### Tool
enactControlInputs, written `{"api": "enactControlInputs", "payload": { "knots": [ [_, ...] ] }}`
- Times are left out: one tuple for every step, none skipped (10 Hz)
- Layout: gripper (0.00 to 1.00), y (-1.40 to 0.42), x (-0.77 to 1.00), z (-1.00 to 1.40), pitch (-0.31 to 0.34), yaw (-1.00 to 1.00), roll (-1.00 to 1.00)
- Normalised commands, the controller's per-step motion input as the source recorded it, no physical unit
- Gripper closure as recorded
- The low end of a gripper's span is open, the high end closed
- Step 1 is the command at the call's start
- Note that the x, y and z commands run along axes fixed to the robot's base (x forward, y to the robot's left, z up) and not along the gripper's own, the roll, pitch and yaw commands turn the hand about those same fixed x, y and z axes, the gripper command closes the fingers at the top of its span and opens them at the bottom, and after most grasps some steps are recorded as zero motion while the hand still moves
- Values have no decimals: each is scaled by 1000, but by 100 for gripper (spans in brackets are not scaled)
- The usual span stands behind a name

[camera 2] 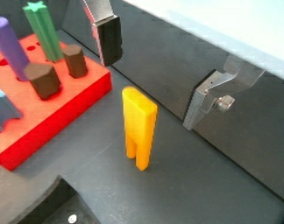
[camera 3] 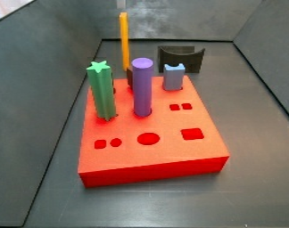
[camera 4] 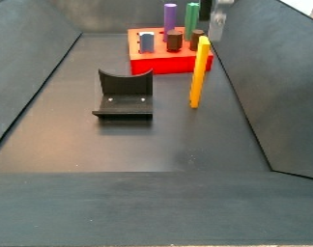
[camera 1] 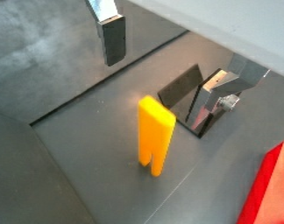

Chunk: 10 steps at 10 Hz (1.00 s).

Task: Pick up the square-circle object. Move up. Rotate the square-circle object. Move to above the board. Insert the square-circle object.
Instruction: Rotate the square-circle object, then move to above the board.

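The square-circle object [camera 4: 198, 72] stands upright on the dark floor, just beside the board [camera 4: 185, 64] and apart from it. Both wrist views show it from above as a slim orange-yellow peg [camera 2: 138, 127] with nothing gripping it [camera 1: 155, 136].

The board is a thick red block [camera 3: 171, 147]. Its top holds a green star-topped peg [camera 3: 102, 91], a purple cylinder [camera 3: 142, 86] and a short blue-grey piece [camera 3: 173, 77], each standing in its own hole. In a wrist view two short brown pegs [camera 2: 45, 80] also sit in holes on the red top. Near the front edge a round hole [camera 3: 148, 138], a square hole [camera 3: 193, 134] and small paired holes [camera 3: 180, 108] lie open.

The fixture [camera 4: 122, 96] stands on the floor beside the peg, well clear of it.

The gripper [camera 2: 156, 66] hangs above the peg, pointing down. Its fingers [camera 2: 107, 37] are spread wide, one silver plate on each side of the peg's top, touching nothing. In a side view only a sliver of the gripper [camera 4: 216, 13] shows at the upper edge, above the board's far end.
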Motion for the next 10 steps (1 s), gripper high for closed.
{"api": "enactControlInputs", "payload": {
  "knots": [
    [0,4,34,-1000,17,-83,48],
    [0,8,27,-955,-11,-63,47],
    [0,8,21,-848,-23,-57,47],
    [0,7,10,-636,-38,-50,47],
    [0,7,9,-475,-42,-47,46],
    [0,8,13,-269,-43,-45,43],
    [0,8,15,-168,-43,-45,42],
    [100,0,0,0,-31,-44,39],
    [100,-64,104,1000,-38,65,14],
    [100,-65,95,1000,-20,67,12]
  ]
}}
